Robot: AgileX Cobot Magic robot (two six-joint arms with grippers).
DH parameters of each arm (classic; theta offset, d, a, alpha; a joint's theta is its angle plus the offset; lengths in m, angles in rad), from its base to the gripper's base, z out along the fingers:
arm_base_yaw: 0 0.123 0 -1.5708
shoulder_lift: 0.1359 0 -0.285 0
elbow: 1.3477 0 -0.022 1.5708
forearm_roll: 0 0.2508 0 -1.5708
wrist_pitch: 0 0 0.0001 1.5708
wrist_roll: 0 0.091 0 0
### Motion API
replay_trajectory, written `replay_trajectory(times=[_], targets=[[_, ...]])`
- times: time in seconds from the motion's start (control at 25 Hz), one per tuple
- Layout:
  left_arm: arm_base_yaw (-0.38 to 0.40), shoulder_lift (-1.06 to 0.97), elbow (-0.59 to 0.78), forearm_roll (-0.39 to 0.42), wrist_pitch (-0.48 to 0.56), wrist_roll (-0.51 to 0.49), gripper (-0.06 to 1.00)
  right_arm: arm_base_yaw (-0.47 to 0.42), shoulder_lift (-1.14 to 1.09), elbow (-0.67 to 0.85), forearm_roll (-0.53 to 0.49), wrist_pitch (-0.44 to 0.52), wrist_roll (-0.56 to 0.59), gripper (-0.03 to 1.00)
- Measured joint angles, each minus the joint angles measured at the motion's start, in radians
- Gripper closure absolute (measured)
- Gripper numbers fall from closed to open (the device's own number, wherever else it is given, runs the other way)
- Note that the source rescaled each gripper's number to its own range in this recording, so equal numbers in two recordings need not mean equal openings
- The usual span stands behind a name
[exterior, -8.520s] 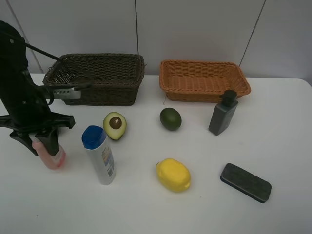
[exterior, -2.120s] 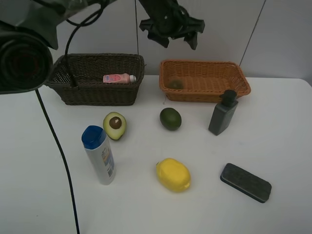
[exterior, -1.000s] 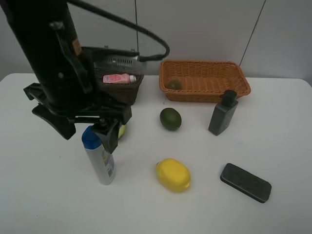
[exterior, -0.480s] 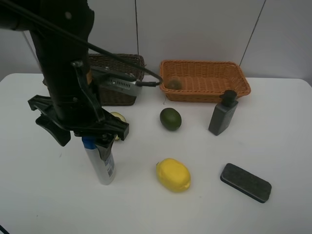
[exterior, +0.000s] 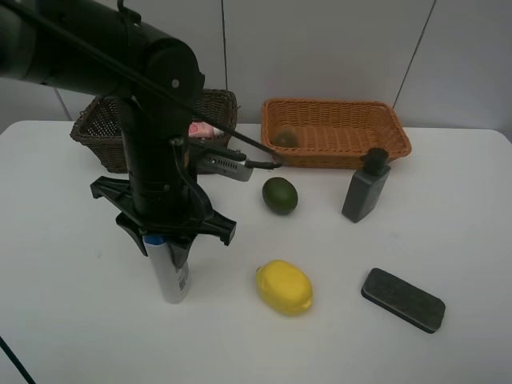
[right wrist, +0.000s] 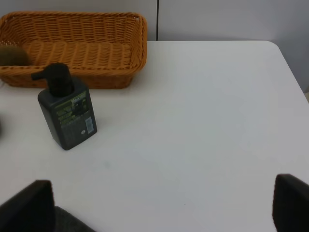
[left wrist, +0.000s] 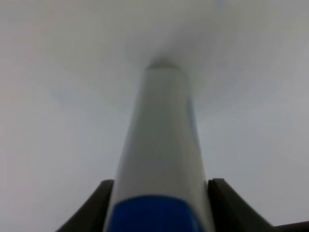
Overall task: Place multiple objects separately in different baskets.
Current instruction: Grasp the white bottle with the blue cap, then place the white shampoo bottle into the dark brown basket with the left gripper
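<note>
Because the left gripper [exterior: 166,240] pinches its fingers [left wrist: 95,212] only around the upper body of the tall white plastic bottle [exterior: 170,276], upright on the white table [exterior: 448,224] before the dark woven basket [exterior: 88,128], lifting may tilt or drop it, while the right gripper [right wrist: 161,203] gapes wide and empty.

Upright white blue-capped bottle [exterior: 170,276], left gripper [exterior: 164,240] down over its cap; yellow lemon [exterior: 284,286] near

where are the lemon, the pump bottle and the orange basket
yellow lemon [exterior: 284,287], exterior high view, middle of its rind
dark grey pump bottle [right wrist: 68,118], right wrist view, front face of the body
orange-tan basket [exterior: 328,158], exterior high view, near outer wall
</note>
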Motion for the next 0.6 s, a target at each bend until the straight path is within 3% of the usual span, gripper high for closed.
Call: replay_trajectory(times=[0.36, 0.48, 0.6], targets=[[0.003, -0.066, 0.012, 0.003, 0.005, 0.0, 0.87, 0.0, 0.0, 0.0, 0.0, 0.0, 0.0, -0.01], [0.033, -0.148, -0.064, 0.001, 0.05, 0.013, 0.87, 0.0, 0.0, 0.0, 0.0, 0.0, 0.0, -0.01], [0.116, -0.208, -0.216, -0.001, 0.092, 0.064, 0.87, 0.0, 0.0, 0.0, 0.0, 0.0, 0.0, -0.01]])
